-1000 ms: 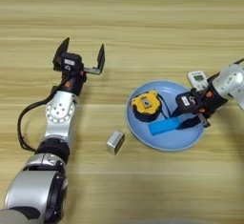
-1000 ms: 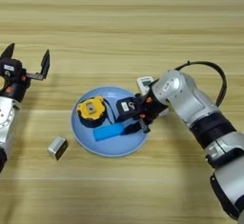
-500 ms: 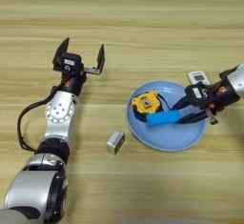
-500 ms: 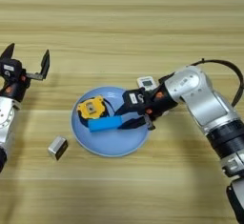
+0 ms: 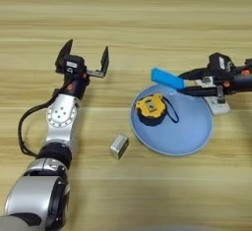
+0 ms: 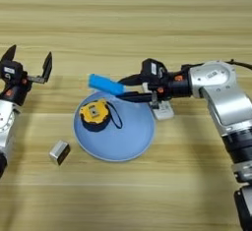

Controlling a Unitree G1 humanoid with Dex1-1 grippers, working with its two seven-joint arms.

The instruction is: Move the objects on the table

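My right gripper [image 6: 121, 88] is shut on one end of the bright blue bar [image 6: 105, 84]. It holds the bar in the air over the far left rim of a blue plate [image 6: 123, 137]. Just right of the plate, partly under the right gripper's fingers, the white remote [image 6: 163, 111] lies on the wooden table [image 6: 147, 23]. My left gripper [image 5: 85, 54] stands open at the left, well away from the plate and holding nothing.
A yellow tape measure [image 5: 151, 108] with a black strap lies inside the plate. A small grey metal block [image 5: 118, 146] sits on the table left of the plate's near edge.
My right gripper has lifted the blue bar out of the plate and carried it up and away to the plate's far left rim. The left arm has not moved.
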